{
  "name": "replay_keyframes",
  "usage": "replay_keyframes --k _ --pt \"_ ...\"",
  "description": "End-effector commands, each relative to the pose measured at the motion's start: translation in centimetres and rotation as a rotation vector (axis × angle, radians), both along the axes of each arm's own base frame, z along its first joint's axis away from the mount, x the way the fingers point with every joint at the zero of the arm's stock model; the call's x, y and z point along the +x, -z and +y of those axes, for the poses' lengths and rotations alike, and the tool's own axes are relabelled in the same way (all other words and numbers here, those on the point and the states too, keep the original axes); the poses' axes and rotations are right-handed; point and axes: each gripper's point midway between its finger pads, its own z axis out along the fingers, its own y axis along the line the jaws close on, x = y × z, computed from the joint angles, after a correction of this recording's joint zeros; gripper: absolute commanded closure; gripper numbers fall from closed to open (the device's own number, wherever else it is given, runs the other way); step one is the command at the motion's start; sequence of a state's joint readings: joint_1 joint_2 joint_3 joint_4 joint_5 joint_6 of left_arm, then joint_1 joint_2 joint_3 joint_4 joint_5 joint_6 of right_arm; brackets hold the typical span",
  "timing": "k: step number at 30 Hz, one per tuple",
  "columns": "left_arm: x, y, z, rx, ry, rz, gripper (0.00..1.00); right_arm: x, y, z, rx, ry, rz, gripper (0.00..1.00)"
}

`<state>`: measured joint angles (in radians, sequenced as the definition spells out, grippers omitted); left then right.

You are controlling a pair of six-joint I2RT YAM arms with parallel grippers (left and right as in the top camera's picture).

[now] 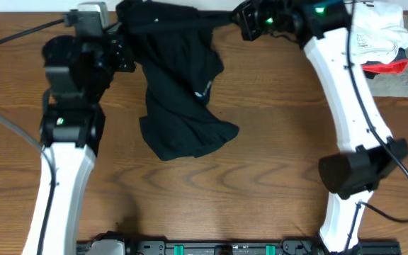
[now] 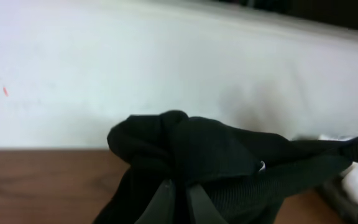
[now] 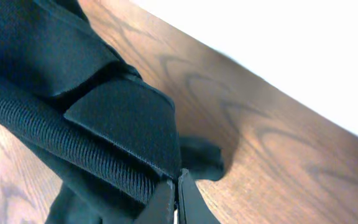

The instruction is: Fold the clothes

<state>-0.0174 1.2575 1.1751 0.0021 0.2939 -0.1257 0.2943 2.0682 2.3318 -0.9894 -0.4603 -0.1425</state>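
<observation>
Black soft fabric, the T-shirt (image 1: 179,106) is strung between the two arms along the far side of the wooden desk (image 1: 275,163). Its top edge is pulled taut, and its lower part is slumped in a crumpled heap on the wood, with a small white mark showing near the middle. The left fingers (image 2: 165,202) are pinched shut on a bunched fold of it. The right fingers (image 3: 165,202) are clamped together on a ribbed band. A white garment (image 1: 377,32) lies on a grey garment (image 1: 395,81) at the far right corner, well apart from the T-shirt.

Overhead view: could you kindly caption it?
Left gripper and right gripper, both shut on the black T-shirt, stretch its upper edge over the wooden table.
</observation>
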Motion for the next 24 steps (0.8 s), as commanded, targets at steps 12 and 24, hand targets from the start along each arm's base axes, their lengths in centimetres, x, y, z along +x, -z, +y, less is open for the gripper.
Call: replay_keyframes --k 12,24 --pt "-6.9 -11.1 2.9 0.020 -0.131 -0.315 0.94 -2.0 -9.3 -9.5 -0.116 0.240 -0.227 0.99" --pt "-7.7 -11.3 1.7 -0.032 -0.062 -0.307 0.94 -6.2 -7.1 -4.3 -0.011 0.013 -0.062 0.87"
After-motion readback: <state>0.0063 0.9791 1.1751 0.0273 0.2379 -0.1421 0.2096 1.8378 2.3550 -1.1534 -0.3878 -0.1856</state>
